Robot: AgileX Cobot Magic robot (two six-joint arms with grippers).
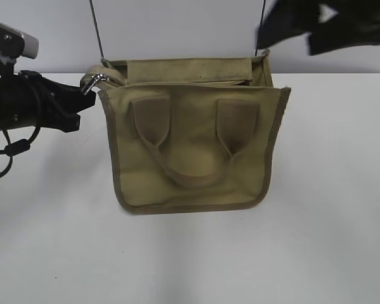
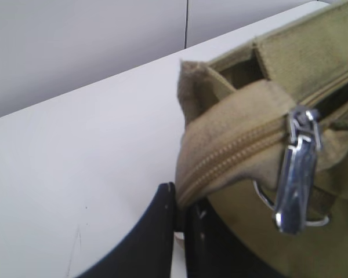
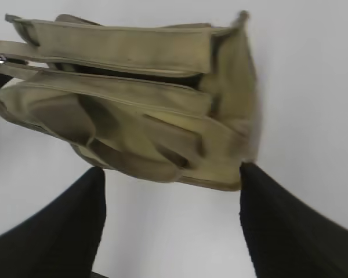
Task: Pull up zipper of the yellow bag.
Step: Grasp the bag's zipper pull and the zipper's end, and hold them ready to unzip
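The yellow bag (image 1: 190, 158) lies on the white table, its U-shaped handle facing me. The zipper runs along its top edge, and its silver slider (image 1: 96, 81) sits at the left end. In the left wrist view the slider (image 2: 298, 168) hangs beside the zip line (image 2: 232, 153). My left gripper (image 1: 81, 104) is shut on the bag's left end, just below the zip line (image 2: 180, 205). My right gripper (image 1: 291, 25) is blurred and hovers above the bag's right rear corner. In the right wrist view it is open and empty (image 3: 171, 185), with the bag (image 3: 133, 104) beyond its fingers.
The white table (image 1: 329, 240) stretches all round the bag. A pale wall stands behind it. Thin dark cables (image 1: 96, 28) hang at the back.
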